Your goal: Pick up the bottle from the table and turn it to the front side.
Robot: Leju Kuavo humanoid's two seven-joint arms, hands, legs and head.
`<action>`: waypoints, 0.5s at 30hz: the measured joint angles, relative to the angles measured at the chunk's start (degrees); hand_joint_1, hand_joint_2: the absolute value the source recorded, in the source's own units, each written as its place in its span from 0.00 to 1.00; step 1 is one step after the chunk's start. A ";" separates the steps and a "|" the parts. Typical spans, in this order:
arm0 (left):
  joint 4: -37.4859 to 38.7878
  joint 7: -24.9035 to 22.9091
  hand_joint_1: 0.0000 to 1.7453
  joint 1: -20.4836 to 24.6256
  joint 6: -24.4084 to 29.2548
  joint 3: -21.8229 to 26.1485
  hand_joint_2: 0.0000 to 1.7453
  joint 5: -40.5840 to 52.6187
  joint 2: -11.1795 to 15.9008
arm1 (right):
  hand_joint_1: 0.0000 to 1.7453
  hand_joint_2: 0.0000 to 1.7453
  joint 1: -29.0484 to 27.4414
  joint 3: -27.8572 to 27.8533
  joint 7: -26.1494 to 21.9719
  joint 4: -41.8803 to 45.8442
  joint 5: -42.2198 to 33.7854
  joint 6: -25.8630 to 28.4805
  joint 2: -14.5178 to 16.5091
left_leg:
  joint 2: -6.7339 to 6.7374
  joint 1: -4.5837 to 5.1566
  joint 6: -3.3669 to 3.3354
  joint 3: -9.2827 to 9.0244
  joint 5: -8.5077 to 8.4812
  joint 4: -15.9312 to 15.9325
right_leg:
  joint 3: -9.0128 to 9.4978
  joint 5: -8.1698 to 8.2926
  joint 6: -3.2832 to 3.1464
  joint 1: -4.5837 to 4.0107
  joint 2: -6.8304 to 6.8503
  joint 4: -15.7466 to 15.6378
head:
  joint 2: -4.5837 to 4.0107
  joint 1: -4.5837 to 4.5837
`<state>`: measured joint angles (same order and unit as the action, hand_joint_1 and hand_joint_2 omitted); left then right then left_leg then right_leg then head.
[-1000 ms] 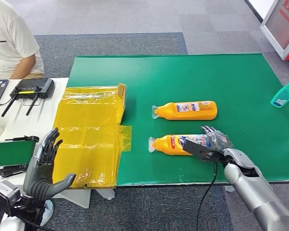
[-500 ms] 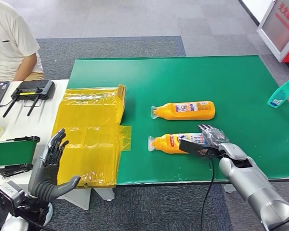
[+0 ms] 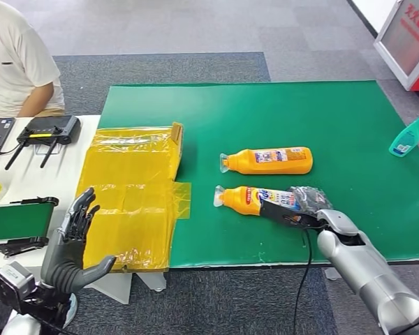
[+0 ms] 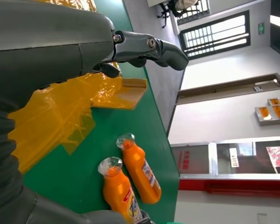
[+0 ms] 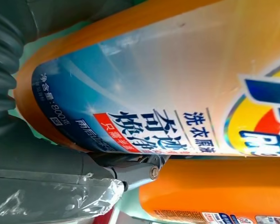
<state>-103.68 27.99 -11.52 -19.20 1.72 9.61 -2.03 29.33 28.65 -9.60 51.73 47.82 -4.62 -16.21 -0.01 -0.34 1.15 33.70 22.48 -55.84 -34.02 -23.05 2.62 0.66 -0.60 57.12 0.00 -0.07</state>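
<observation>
Head view: the right hand (image 3: pixel 304 206) is closed around the base end of the near bottle (image 3: pixel 252 199), thumb along the front, fingers wrapped behind. The bottle lies on the green table (image 3: pixel 302 112), cap pointing toward the yellow plastic sheet (image 3: pixel 128 195); its colourful label faces up. Judgement: grasp made, lift either barely begun or not begun; I cannot tell whether the bottle is clear of the mat. The turn to the front side looks partly or wholly achieved, setting down and letting go are left. A second orange bottle (image 3: pixel 268 160) lies just behind, parallel and close, the nearest obstacle if the held one swings. A teal bottle (image 3: pixel 410 136) sits well apart at the far right edge. The left hand (image 3: pixel 70 241) hangs off the table's near left, fingers spread, holding nothing. A person in a white shirt (image 3: pixel 17 63) sits beyond a side table with a router (image 3: pixel 47 129).

Left wrist view: the left hand's fingers (image 4: pixel 149 46) are extended, nothing in them. Both orange bottles lie side by side on the green surface past the yellow sheet.

Right wrist view: the held bottle's label (image 5: pixel 159 107) faces the camera; the second bottle is just beside it.
</observation>
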 joint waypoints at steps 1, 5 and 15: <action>0.01 -0.07 0.00 -0.07 -0.01 0.01 1.00 -0.01 0.00 | 1.00 1.00 -0.44 -0.28 -0.07 0.61 -0.40 0.13 0.11 | 0.00 0.00 0.01 0.00 0.02 0.00 | -0.01 -0.02 -0.02 0.00 0.00 0.00 | 0.00 -0.01; 0.01 -0.27 0.00 -0.28 -0.02 0.03 1.00 -0.03 -0.03 | 1.00 1.00 -2.26 -1.27 -0.74 2.97 -1.34 1.04 0.63 | 0.00 0.00 0.04 0.03 0.08 0.00 | -0.04 -0.12 -0.06 -0.02 0.00 0.00 | 0.00 -0.01; -0.98 -4.09 0.00 -1.84 -0.38 0.35 1.00 -1.39 -3.88 | 1.00 1.00 -16.18 -4.50 -5.28 23.81 -4.87 4.47 9.42 | -0.03 -0.11 0.16 0.59 0.11 0.00 | -0.56 -0.25 -0.19 -0.15 0.08 0.07 | 0.00 -0.01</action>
<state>-104.67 23.89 -13.36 -19.57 2.07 8.22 -5.91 13.15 24.15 -14.88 75.54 42.95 -0.15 -6.79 -0.04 -0.46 1.31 34.29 22.59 -55.84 -34.59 -23.30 2.43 0.51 -0.52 57.18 0.00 -0.08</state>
